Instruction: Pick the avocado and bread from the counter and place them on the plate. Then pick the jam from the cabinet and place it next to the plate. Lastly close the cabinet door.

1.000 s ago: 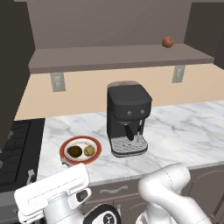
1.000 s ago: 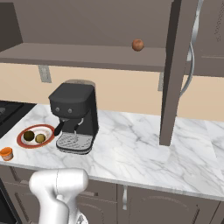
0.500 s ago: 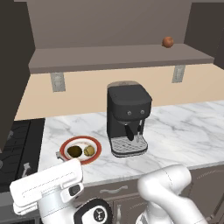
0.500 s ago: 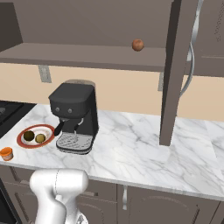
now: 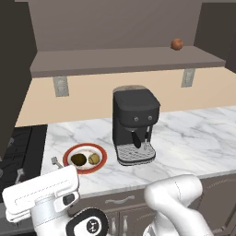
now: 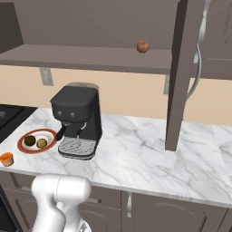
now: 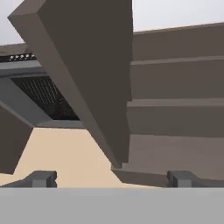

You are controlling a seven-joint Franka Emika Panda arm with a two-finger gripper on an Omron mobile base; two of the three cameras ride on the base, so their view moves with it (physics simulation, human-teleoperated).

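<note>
The red-rimmed plate (image 5: 84, 168) (image 6: 22, 146) lies on the white marble counter (image 5: 193, 138) (image 6: 136, 154), left of a coffee machine. On it rest the dark avocado (image 5: 78, 159) (image 6: 30, 140) and the tan bread (image 5: 94, 158) (image 6: 41, 143). The orange jam (image 6: 6, 159) stands on the counter just front-left of the plate. A cabinet door (image 6: 183, 72) hangs open, edge-on, with a curved silver handle. My gripper (image 7: 112, 179) is open and empty, pointing up at a dark door panel (image 7: 87, 65). The white hand (image 5: 41, 196) is low, in front of the plate.
A black coffee machine (image 5: 134, 124) (image 6: 77, 118) stands right of the plate. A reddish-brown ball (image 5: 177, 44) (image 6: 142, 46) sits on the open shelf above. A stove (image 5: 18, 152) adjoins the counter's left end, with a vent grille (image 7: 43, 92) overhead.
The white hand has drifted slightly left and up in the left base view. The jaws stay wide apart. Nothing on the counter has moved.
</note>
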